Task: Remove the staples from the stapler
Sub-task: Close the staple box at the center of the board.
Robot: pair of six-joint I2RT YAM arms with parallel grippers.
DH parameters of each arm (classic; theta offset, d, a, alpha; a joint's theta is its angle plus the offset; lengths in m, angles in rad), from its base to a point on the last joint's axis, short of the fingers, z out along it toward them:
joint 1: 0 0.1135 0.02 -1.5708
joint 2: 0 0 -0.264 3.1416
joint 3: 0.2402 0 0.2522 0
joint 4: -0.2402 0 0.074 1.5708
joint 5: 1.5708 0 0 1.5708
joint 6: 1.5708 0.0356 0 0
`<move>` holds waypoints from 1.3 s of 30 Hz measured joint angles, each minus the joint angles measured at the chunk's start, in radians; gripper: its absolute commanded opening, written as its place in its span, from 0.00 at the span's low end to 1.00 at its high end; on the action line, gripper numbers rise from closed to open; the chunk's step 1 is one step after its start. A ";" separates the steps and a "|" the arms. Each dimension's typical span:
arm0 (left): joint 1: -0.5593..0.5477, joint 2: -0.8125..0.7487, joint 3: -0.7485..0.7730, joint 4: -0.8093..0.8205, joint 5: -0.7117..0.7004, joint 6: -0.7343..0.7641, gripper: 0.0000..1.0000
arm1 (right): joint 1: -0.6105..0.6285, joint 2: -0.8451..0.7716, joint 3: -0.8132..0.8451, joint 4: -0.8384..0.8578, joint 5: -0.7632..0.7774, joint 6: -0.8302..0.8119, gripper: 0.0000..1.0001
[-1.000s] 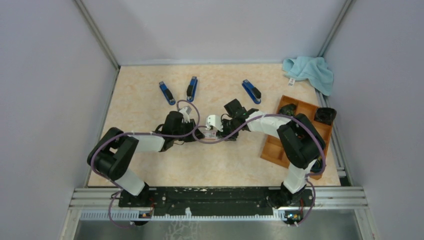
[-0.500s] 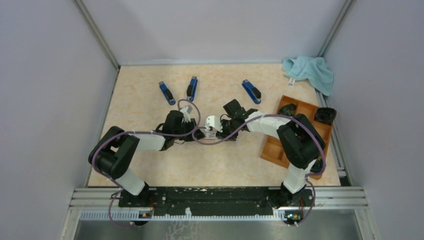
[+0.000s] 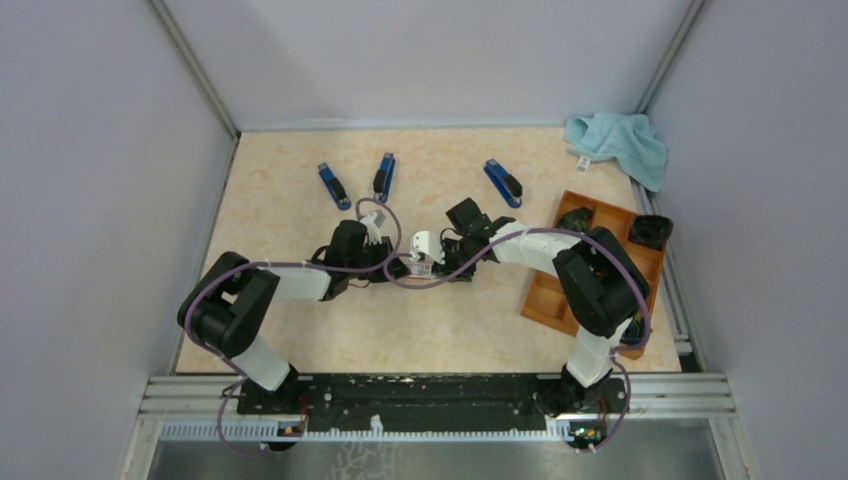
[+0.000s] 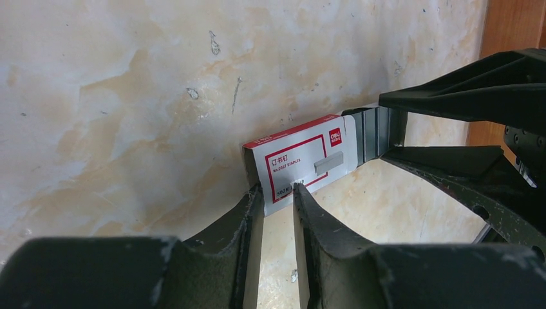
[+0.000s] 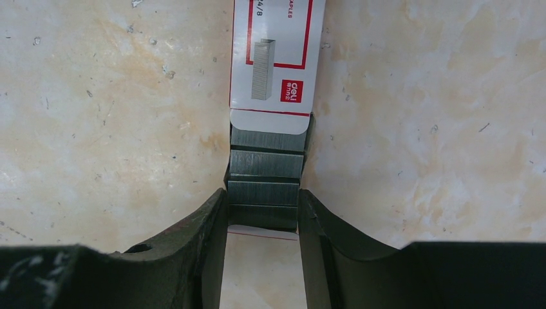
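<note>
The left tool is narrowed on the near end of a white box with a red label, fingertips pinching its edge. The right tool faces it from the other side, closed on the grey staples that stick out of the box's open end. We judge the two grips are set against each other on purpose. One tool anchors the sleeve while the other can draw the load along the box's length, and neither could do this alone without the box skidding. The box hangs low over the middle of the tabletop. From these views we cannot tell whether it touches the surface.

The staples we can see are therefore here, between the right tool's fingers, half inside the box. Three blue staplers lie apart towards the far edge, none of them near a tool. We cannot tell whether any of them holds staples.

The left arm has its elbow out towards the left edge, and its forearm runs rightwards to the middle. The right arm mirrors it, with its elbow above the wooden tray at the right edge and its forearm running leftwards. Both wrists are low and roughly level, so the fingers meet almost head-on along a line parallel to the near edge. A blue cloth lies at the far right corner.
</note>
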 measured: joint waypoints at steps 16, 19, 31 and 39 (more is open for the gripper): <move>0.000 0.000 0.016 -0.039 -0.002 0.001 0.28 | 0.006 0.001 0.001 -0.028 -0.039 -0.017 0.35; 0.000 0.000 0.016 -0.040 -0.002 0.000 0.28 | 0.007 0.002 0.001 -0.022 -0.029 0.014 0.35; 0.000 -0.008 0.015 -0.049 -0.004 0.000 0.28 | 0.018 0.002 0.001 -0.013 0.000 0.084 0.34; -0.002 -0.023 0.009 -0.072 -0.005 0.000 0.28 | 0.019 0.003 0.001 -0.008 0.002 0.098 0.34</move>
